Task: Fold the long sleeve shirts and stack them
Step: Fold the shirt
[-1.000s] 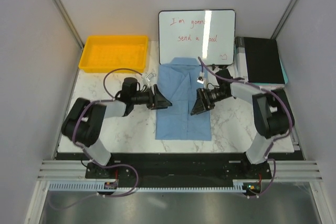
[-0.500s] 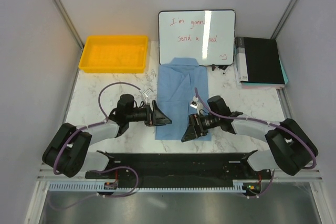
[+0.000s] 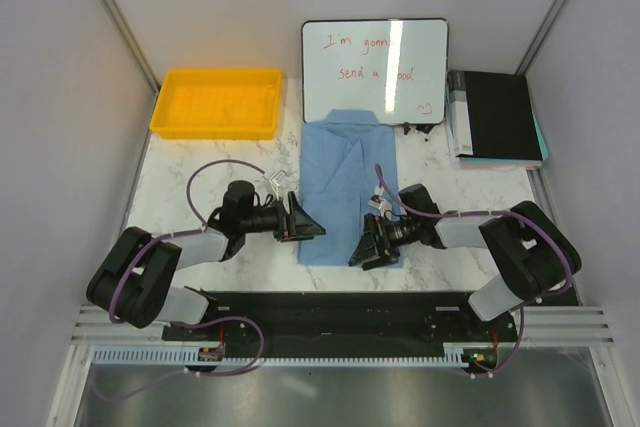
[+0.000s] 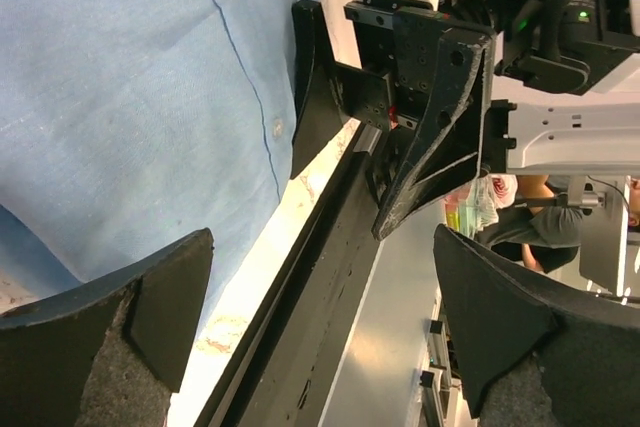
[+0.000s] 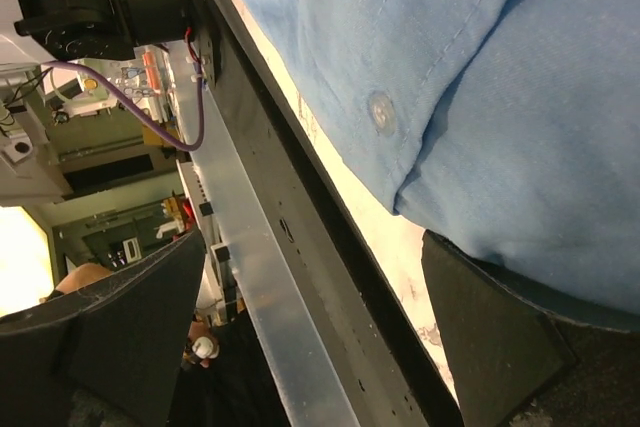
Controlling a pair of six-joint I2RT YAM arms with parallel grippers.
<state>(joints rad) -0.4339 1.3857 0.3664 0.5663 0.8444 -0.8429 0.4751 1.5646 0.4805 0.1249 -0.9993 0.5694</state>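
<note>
The light blue long sleeve shirt (image 3: 345,182) lies flat on the marble table as a long narrow rectangle, collar toward the whiteboard. My left gripper (image 3: 305,219) stands open at the shirt's near left edge, nothing between its fingers. In the left wrist view the shirt (image 4: 130,97) fills the upper left, and the left gripper (image 4: 320,277) spans the table edge. My right gripper (image 3: 375,245) is open at the shirt's near right corner. In the right wrist view the shirt's hem (image 5: 480,67) hangs just above one finger (image 5: 490,337) of the right gripper (image 5: 312,277).
A yellow tray (image 3: 215,102) sits at the back left, a whiteboard (image 3: 375,67) behind the shirt and a black book (image 3: 495,115) at the back right. The black front rail (image 3: 340,302) runs close below both grippers.
Both arms have drawn back from the shirt's middle to its near corners, by the table's front edge. Both sets of jaws have spread wider.
</note>
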